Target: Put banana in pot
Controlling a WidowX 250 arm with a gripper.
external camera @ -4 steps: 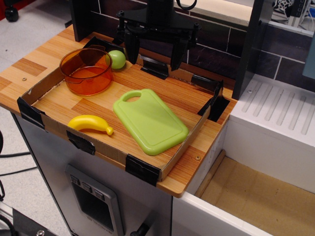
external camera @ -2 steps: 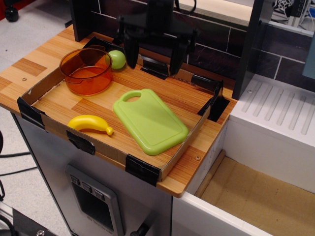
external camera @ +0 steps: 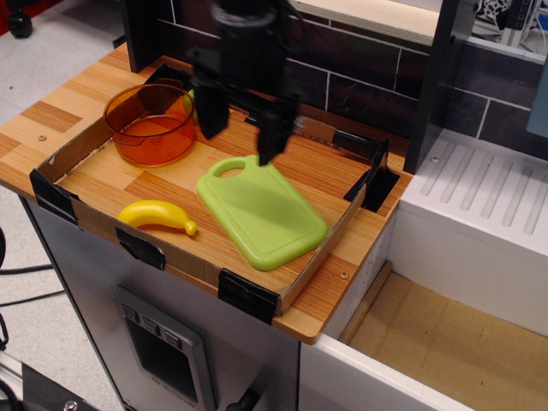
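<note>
The yellow banana point(external camera: 157, 214) lies on the wooden tray near its front left edge. The translucent orange pot point(external camera: 151, 122) stands at the tray's back left, with nothing visible inside. My black gripper point(external camera: 241, 128) hangs open and empty above the tray, between the pot and the top of the lime-green cutting board point(external camera: 261, 209). It is well behind and to the right of the banana. Its fingers point(external camera: 211, 116) are blurred by motion. The round green fruit is hidden behind the gripper.
The tray has low cardboard walls with black corner clips point(external camera: 248, 295). A dark brick-pattern wall point(external camera: 368, 86) stands behind it. A white ribbed surface point(external camera: 488, 184) and an open box point(external camera: 445, 351) lie to the right.
The gripper has moved forward, left and down from the back wall to over the tray by the board's handle, now covering the green fruit. Banana, pot and board have not moved.
</note>
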